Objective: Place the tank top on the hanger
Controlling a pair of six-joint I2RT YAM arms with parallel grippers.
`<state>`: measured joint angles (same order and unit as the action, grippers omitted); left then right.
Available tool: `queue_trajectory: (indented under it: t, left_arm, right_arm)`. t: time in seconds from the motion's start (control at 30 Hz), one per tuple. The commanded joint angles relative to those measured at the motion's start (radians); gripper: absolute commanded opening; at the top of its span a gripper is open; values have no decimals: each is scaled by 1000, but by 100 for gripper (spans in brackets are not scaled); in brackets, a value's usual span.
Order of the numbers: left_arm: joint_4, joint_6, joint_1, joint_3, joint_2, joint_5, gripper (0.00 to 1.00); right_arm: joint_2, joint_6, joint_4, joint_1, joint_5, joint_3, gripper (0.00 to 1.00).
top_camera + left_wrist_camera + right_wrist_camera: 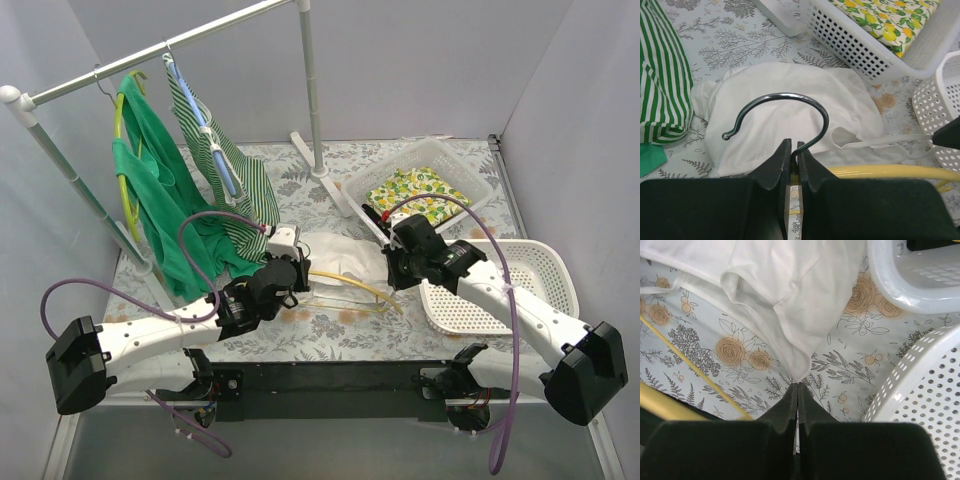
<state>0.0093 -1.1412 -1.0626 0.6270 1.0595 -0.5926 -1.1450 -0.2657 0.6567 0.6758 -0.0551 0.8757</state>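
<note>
Left wrist, left jaws low, pinching hanger [880,171]

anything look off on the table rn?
Nothing spilled or broken. The tank top lies bunched in a heap rather than flat, one strap trailing out beside the hanger. The left tool is shut on the hanger's hook; the right tool appears to pinch a corner of the fabric.

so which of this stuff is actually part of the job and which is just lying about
job: tank top, hanger, left claw shut on the hanger's hook, right claw pinching the tank top
lying about: green garment, striped garment, square basket, round basket, clothes rail
</note>
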Motion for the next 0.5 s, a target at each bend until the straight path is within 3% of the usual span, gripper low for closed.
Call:
queue_trajectory:
  t: [0.0, 0.13, 0.47]
  left_arm:
    - [24, -54, -4, 17, 23, -170, 0]
    - [21, -94, -4, 14, 33, -257, 0]
    - [24, -126, -4, 8, 59, -312, 0]
  right_arm:
    - [67, -43, 53, 4, -78, 60, 1]
    - [96, -53, 72, 5, -75, 65, 1]
    - [106, -64, 95, 5, -106, 57, 1]
